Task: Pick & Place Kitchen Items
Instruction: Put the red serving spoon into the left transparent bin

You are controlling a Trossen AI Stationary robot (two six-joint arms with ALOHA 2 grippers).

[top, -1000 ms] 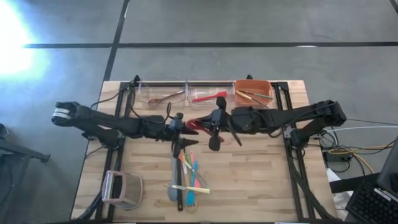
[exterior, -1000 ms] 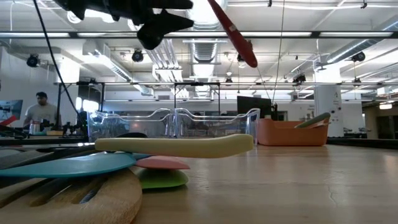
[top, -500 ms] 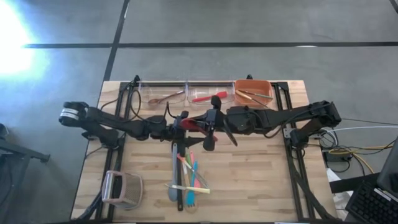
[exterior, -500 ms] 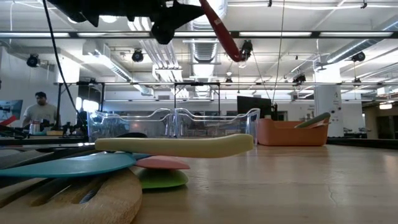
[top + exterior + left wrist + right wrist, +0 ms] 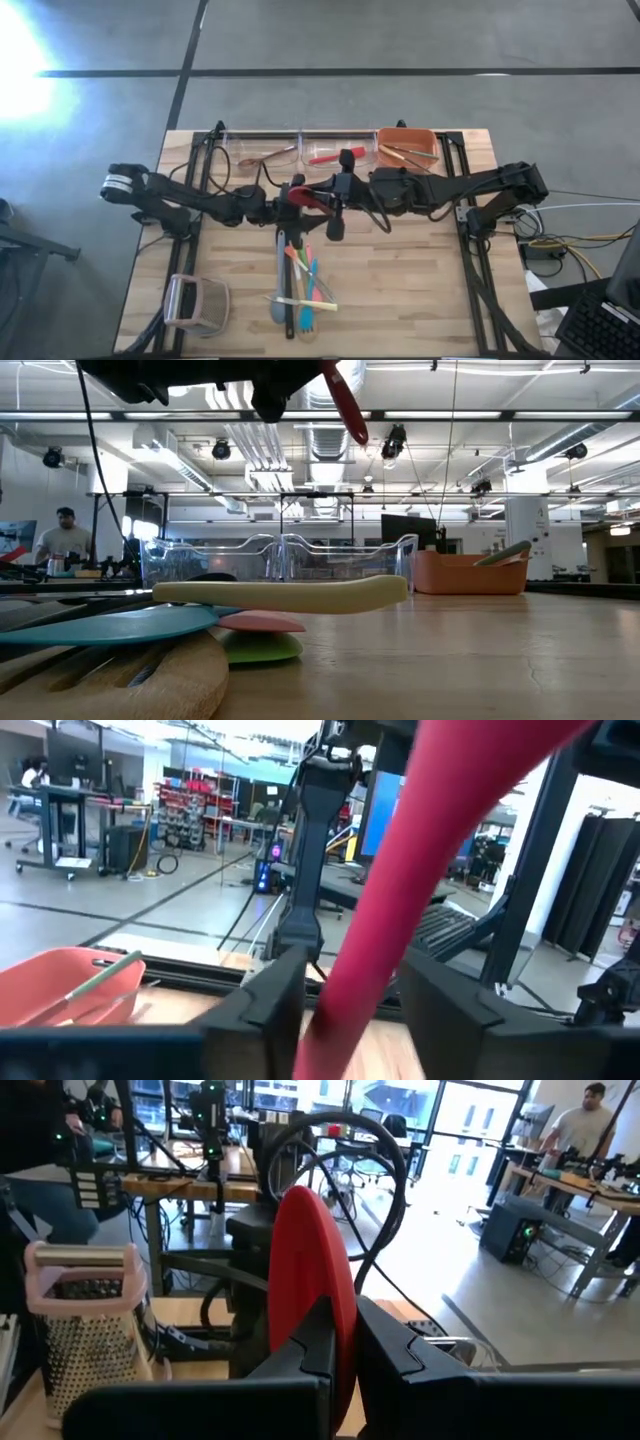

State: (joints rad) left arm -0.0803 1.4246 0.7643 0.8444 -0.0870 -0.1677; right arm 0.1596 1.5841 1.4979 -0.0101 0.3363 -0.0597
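Gripping a red spatula [image 5: 312, 197] above the worktop [image 5: 420, 280], the right gripper [image 5: 335, 190] clamps its blade while the left gripper [image 5: 290, 200], jaws apart, straddles its handle, contact unclear.

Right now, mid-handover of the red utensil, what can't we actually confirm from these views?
- Left gripper: left wrist view shows the red utensil between its fingers; contact unclear, the handle blocks it.
- Right gripper: shut on the red utensil; its hold point is hidden in the high view by both wrists.
- Low view: both grippers cut off by the top edge.
- Utensil pile: overlapping, count unclear.
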